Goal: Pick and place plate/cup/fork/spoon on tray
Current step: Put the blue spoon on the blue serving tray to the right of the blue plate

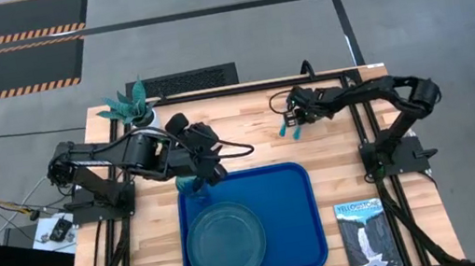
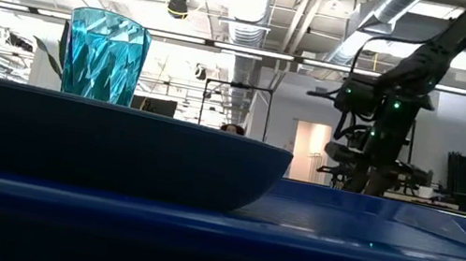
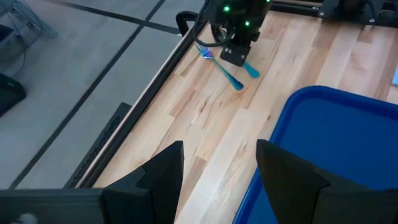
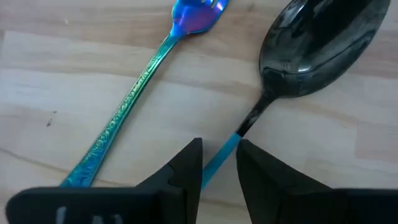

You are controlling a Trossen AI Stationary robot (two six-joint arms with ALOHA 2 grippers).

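Right gripper [image 4: 217, 163] closing around the spoon's handle on the table, beyond the tray.

The spoon [image 4: 311, 50] lies flat on the table [image 1: 247, 136] just beside the fork [image 4: 137, 93], both past the far edge of the tray [image 1: 291, 210]; the narrowed fingers straddle its teal handle. On the tray sit the plate [image 1: 225, 239] and, at its far left corner, the cup [image 2: 105, 57]. The left gripper [image 3: 217, 168] hovers over that corner, open and empty.
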